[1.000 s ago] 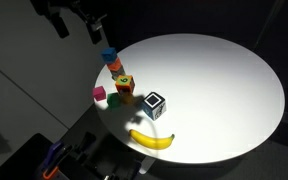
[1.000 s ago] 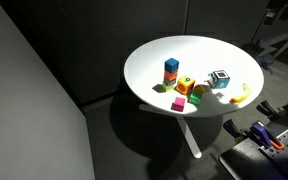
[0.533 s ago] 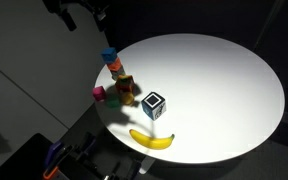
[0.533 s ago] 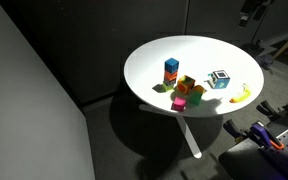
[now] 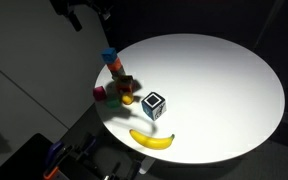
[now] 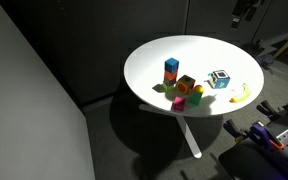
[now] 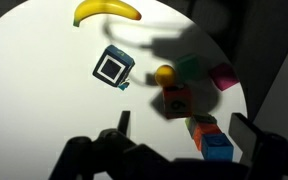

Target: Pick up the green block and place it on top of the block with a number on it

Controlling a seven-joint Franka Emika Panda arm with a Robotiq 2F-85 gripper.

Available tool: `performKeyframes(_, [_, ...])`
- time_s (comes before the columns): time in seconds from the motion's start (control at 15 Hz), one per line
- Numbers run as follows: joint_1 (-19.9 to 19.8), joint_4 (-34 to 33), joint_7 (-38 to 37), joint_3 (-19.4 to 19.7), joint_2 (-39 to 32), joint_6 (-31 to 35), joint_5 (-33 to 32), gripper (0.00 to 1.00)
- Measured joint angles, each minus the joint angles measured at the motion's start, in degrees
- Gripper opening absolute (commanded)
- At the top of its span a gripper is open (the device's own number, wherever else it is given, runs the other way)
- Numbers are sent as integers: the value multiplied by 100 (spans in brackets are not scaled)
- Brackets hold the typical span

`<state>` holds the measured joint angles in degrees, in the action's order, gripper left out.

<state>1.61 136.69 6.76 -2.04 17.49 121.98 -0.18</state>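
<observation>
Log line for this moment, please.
hand: open, high above table | green block: on table beside number block, not stacked | stage: not yet grasped

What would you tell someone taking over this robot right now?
Gripper: open, empty, high above the table.
Green block: looks to sit on the table right beside the number block, not on top of it.
Done: nothing that shows.
Left: go down, grasp the green block, lift it and set it on the number block. The other blocks crowd close, so approach with care.
</observation>
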Motion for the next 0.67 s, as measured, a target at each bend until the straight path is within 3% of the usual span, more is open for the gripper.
performKeyframes(0.67, [34, -2, 0, 0, -70, 17, 0, 100])
